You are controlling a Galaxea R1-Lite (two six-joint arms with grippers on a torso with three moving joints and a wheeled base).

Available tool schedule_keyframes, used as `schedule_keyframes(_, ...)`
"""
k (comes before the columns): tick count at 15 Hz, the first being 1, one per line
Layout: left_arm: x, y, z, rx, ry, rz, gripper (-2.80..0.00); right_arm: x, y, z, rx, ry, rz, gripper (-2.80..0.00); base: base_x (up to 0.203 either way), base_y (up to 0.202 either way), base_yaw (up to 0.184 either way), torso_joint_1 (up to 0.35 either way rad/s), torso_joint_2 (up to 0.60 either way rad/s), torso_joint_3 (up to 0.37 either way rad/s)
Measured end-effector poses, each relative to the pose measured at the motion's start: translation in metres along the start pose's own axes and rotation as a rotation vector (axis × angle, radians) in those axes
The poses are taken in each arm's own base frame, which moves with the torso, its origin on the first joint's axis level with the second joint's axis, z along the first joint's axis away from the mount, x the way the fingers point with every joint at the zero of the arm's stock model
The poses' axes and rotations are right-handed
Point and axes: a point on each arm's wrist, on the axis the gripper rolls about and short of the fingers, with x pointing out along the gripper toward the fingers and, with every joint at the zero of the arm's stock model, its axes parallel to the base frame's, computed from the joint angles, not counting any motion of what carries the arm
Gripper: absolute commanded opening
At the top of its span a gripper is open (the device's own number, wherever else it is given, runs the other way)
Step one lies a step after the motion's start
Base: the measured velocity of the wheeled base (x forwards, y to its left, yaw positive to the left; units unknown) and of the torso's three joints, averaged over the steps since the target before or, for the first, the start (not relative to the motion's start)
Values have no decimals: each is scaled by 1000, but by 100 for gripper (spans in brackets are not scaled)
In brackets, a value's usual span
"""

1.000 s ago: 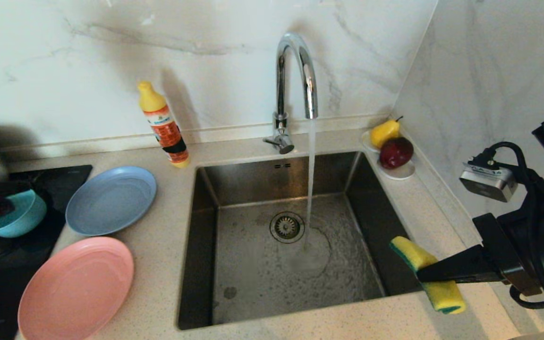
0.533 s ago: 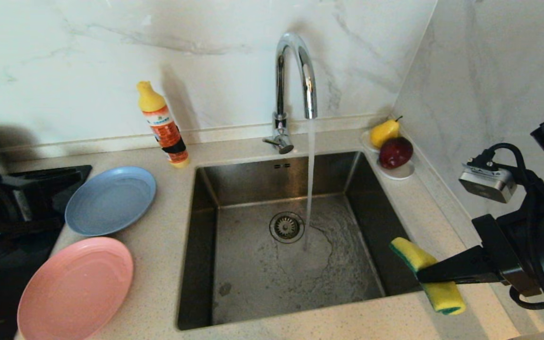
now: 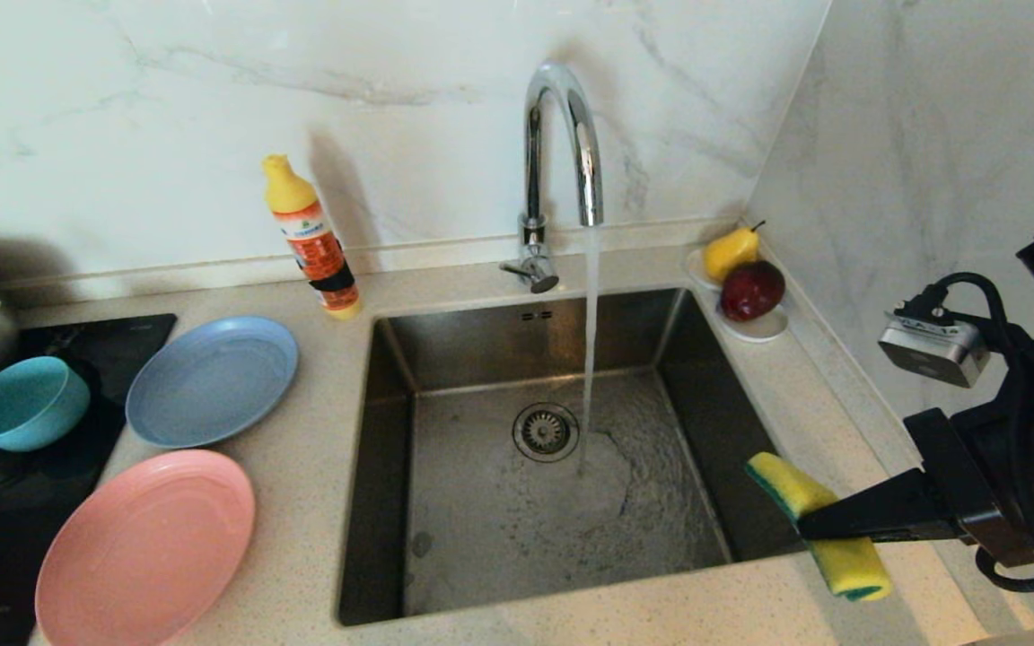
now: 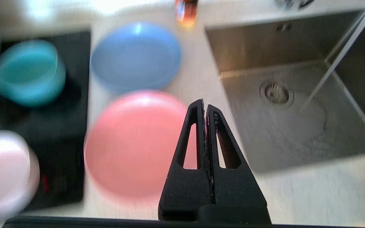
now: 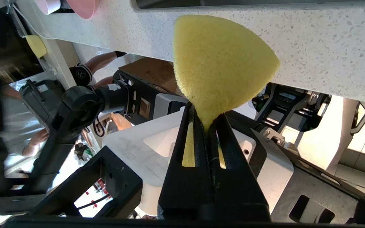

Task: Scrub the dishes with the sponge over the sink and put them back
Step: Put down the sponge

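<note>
Dishes lie at the left of the head view, salmon plate (image 4: 135,142) just beyond our empty, closed left gripper (image 4: 205,107), while our right gripper (image 3: 809,525), lower right, pinches the sponge (image 3: 818,525) mid-length beside the sink (image 3: 373,467).

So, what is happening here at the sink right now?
The right gripper holds the sponge pinched at its middle, by the sink's front right corner. Water runs from the tap into the basin. The left gripper is shut and empty, above the counter near the pink plate. The blue plate lies on the counter, the teal bowl on the cooktop; nothing is in the sink.
</note>
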Motion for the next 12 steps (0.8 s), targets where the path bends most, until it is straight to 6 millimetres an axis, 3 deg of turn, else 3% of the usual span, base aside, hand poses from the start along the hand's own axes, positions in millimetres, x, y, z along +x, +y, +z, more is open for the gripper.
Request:
schedule_keyframes(4, -28, -4, -66, -16, 3, 28, -280, -3, 1, -3, -3, -1, 5, -280, 0, 0, 0, 0, 0, 0)
schedule_keyframes(7, -29, -6, -109, -11, 26, 42, -280, -5, 0, -6, -7, -1, 8, -280, 0, 0, 0, 0, 0, 0)
schedule_keyframes(12, -30, -7, -120, -7, 8, 59, -280, -10, 0, -10, -18, -15, 10, -280, 0, 0, 0, 0, 0, 0)
